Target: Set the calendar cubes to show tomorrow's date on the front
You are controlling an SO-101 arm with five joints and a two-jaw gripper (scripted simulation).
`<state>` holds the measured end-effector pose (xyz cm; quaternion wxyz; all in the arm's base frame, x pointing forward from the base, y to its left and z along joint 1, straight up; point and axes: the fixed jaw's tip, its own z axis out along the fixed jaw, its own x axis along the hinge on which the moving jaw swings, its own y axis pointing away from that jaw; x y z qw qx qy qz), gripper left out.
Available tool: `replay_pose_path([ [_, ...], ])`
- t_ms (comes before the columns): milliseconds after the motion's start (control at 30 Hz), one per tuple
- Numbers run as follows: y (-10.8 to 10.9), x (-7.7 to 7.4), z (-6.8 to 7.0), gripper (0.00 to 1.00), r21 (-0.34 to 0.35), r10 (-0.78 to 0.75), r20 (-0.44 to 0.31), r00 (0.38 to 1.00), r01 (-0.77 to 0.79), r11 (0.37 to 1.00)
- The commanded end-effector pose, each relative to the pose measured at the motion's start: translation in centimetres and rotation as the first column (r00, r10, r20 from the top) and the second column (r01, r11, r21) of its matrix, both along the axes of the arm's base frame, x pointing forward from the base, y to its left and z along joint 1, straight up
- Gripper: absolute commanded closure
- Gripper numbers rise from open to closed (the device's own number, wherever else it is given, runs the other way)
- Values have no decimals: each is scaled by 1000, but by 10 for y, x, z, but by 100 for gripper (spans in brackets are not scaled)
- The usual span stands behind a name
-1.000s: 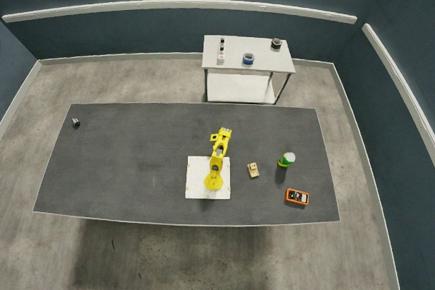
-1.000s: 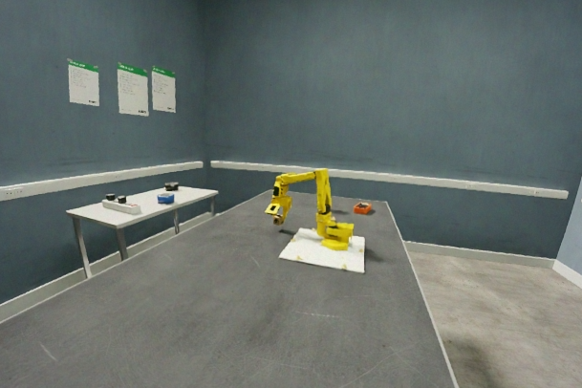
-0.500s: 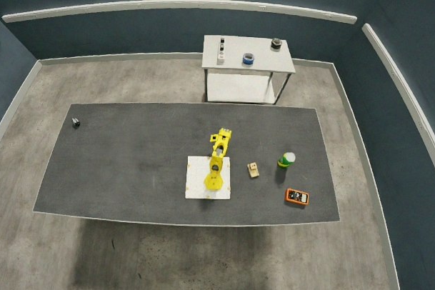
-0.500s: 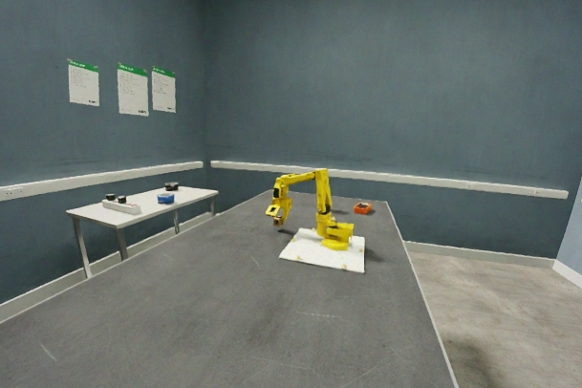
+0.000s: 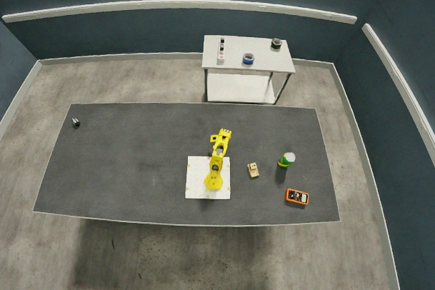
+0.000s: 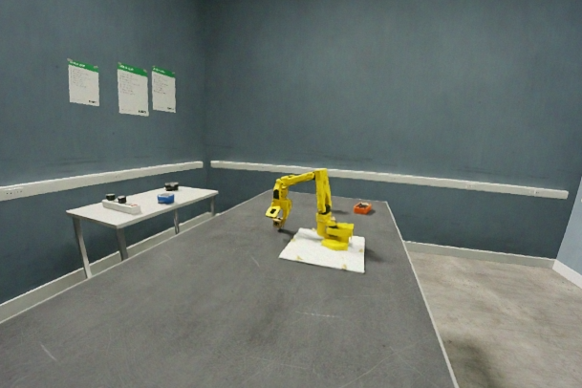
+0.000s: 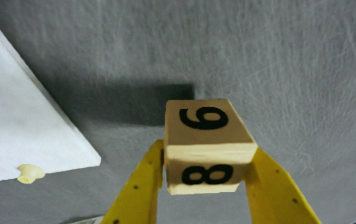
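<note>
Between the two yellow fingers of the gripper [image 5: 223,133] [image 6: 277,221] [image 7: 207,172], a pale wooden cube [image 6: 278,223] [image 7: 207,145] is sitting clamped, and both fingers are pressing against its sides. Two of its faces are showing black digits in the wrist view: one is reading as a 6 or a 9, I can't tell which, and the face next to it is showing an 8. The fingers are standing apart by the cube's width, holding it above the dark table [image 5: 128,161] [image 6: 210,306] [image 7: 280,60], where a shadow is falling near it.

Off to one side of the arm, the wooden calendar [image 5: 253,170] is resting on the table, between the white board [image 5: 196,178] [image 6: 296,250] [image 7: 40,125] under the arm and the green can [image 5: 286,160]. Its date is too small for me to read.

Only the view from above is showing the can; the exterior view is giving me the orange meter [image 5: 297,196] [image 6: 362,208] but hiding the can behind the arm. Only the wrist view is making the cube's digits readable.
</note>
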<state>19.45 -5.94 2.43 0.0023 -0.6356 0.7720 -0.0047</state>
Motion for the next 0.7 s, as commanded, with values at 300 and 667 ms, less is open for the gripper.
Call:
replay_pose_path([
  [300,2,-3,-7,100,7,-4,-18,1000,4,1000],
  [667,2,-3,-11,100,7,-4,-18,1000,4,1000],
])
